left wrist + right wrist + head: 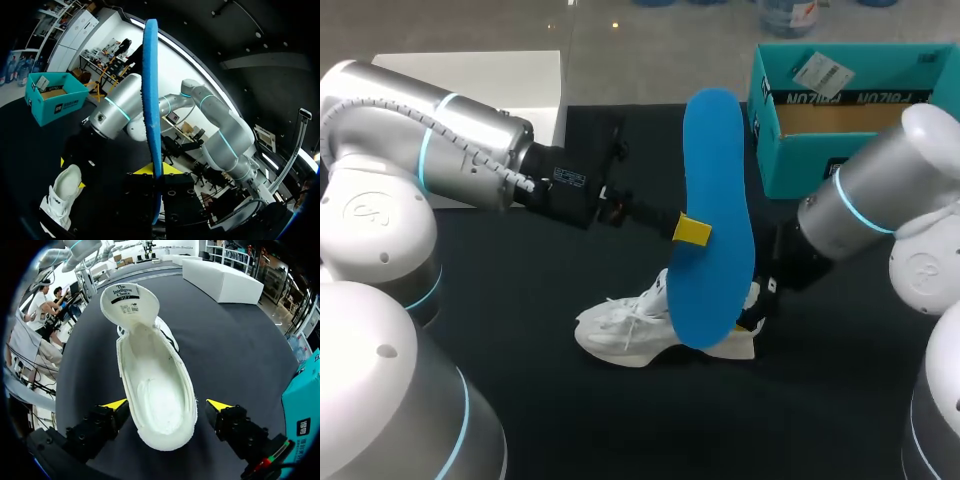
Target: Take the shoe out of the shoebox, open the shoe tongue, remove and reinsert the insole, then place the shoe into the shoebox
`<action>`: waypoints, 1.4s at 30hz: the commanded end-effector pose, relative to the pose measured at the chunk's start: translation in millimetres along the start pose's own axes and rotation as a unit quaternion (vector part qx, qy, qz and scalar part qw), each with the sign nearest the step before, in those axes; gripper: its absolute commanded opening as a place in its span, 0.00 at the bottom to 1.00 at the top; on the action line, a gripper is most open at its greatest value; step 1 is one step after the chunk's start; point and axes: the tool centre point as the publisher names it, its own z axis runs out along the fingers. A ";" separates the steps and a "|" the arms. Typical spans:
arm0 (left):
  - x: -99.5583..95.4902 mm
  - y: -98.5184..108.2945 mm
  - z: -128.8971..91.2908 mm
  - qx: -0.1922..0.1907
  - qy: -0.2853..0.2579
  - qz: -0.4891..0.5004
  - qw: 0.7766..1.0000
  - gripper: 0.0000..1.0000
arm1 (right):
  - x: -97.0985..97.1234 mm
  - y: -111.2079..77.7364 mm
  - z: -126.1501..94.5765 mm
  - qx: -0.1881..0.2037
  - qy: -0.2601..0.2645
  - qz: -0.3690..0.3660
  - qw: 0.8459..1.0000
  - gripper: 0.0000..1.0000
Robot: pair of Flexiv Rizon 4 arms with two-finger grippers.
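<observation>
The insole (pixel 715 215) is bright blue, the shoe (pixel 155 385) plain white, the box (pixel 800 160) teal with a brown inside, the table (pixel 560 400) black, the fingertips (pixel 116 404) yellow.

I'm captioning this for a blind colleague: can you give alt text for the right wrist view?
A white shoe lies on the dark table, its heel between the open jaws of the right gripper, its tongue folded back and the inside bare. A teal shoebox stands beside the gripper.

Black table (pixel 520 400): white shoe (pixel 620 332), teal shoebox (pixel 798 150).
</observation>
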 end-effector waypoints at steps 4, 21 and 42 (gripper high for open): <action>-0.3 1.1 0.4 0.001 0.000 0.001 1.000 0.00 | 6.0 -0.3 -9.3 0.236 -0.029 0.006 0.971 1.00; -0.3 1.1 0.4 0.001 0.000 0.001 1.000 0.00 | 7.1 2.4 -26.8 0.258 0.000 -0.023 0.966 1.00; -0.3 1.1 0.4 0.001 0.000 0.001 1.000 0.00 | 11.3 3.9 -25.3 0.242 -0.004 -0.013 0.970 1.00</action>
